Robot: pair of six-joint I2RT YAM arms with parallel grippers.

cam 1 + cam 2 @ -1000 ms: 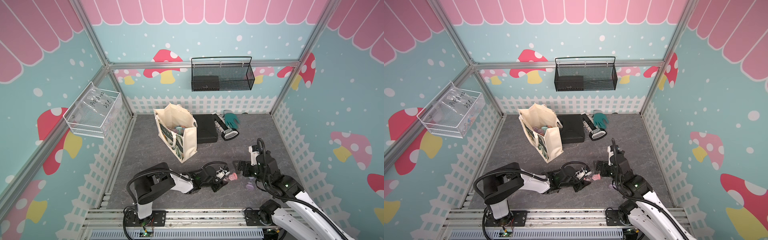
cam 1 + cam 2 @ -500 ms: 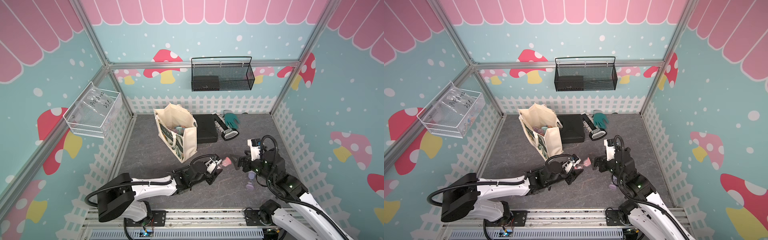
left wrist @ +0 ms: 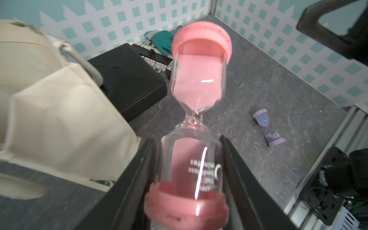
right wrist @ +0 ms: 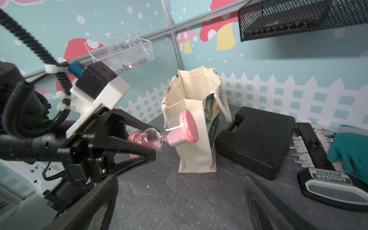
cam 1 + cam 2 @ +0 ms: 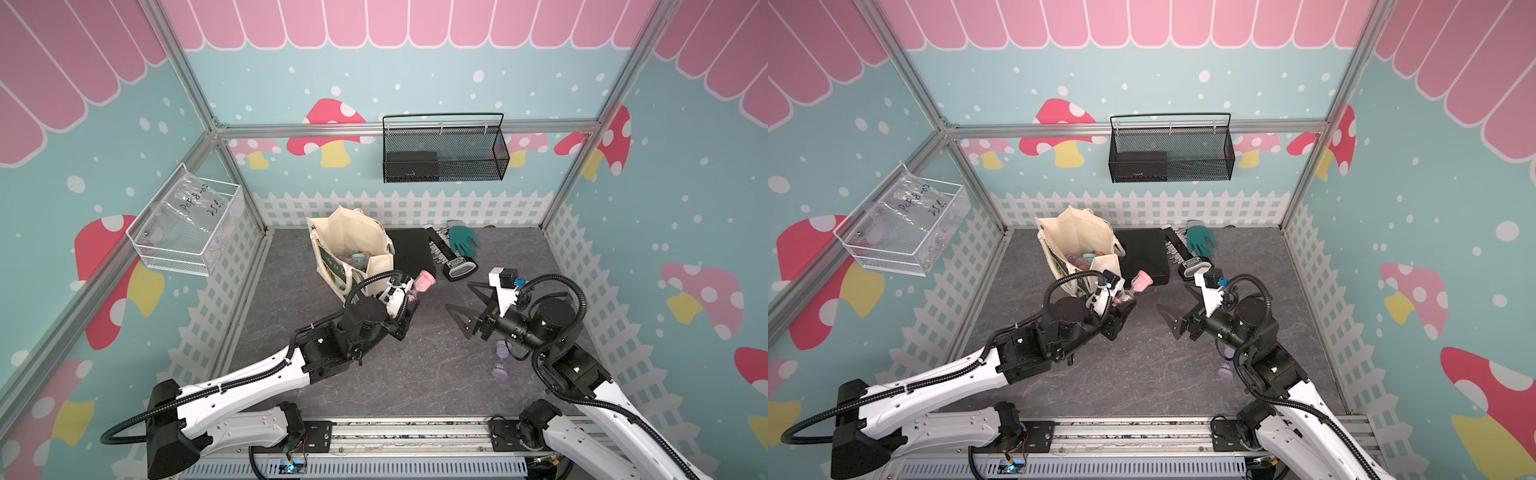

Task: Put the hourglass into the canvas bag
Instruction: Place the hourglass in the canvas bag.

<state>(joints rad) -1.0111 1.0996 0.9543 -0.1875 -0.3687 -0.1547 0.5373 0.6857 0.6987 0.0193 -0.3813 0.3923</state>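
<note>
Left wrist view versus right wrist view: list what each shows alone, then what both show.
Left wrist only: the purple hourglass lying on the floor. Right wrist only: the hanging black mesh basket and clear tray. Both: the pink hourglass in the left gripper, the canvas bag, black case and green glove.

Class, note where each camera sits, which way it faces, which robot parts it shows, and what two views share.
Top views: high at the front, facing down toward the back wall; left arm and right arm both show.
Left wrist: on the left arm, looking along its fingers at the pink hourglass they clamp, canvas bag close by.
Right wrist: on the right arm, facing the bag and left gripper; its own open fingers show.
Shared: both wrist views show the pink hourglass.
</note>
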